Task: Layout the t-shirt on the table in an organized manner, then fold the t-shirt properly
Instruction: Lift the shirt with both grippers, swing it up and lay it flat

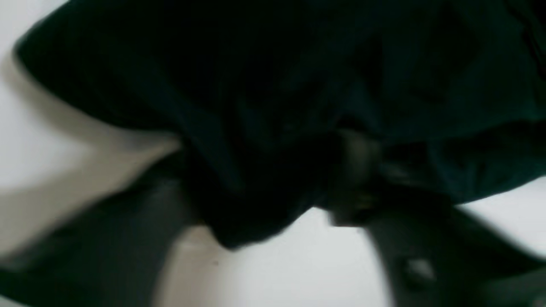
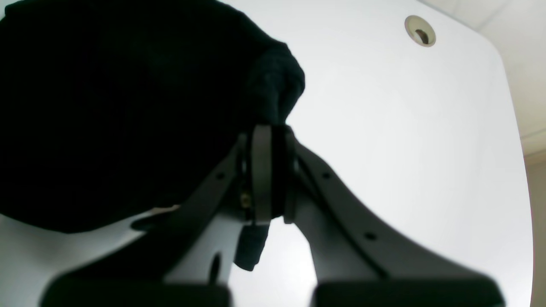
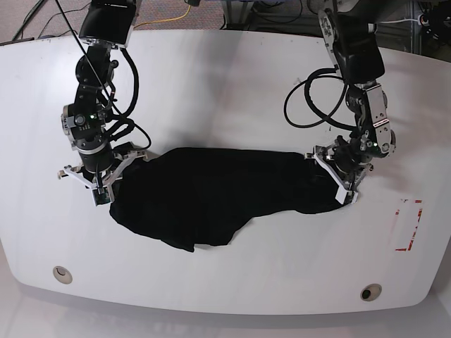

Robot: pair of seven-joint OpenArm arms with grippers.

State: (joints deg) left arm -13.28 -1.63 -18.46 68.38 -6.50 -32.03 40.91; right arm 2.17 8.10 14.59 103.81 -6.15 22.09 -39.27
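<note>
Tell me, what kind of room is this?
Probably a robot lab or workshop. Two robot arms work over a big white table, pulling at a black t-shirt, and loose cables lie on the floor behind.

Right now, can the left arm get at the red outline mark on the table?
Probably yes. The red outline mark lies bare on the table just beyond the left gripper, nothing between; but that gripper is at the t-shirt edge.
</note>
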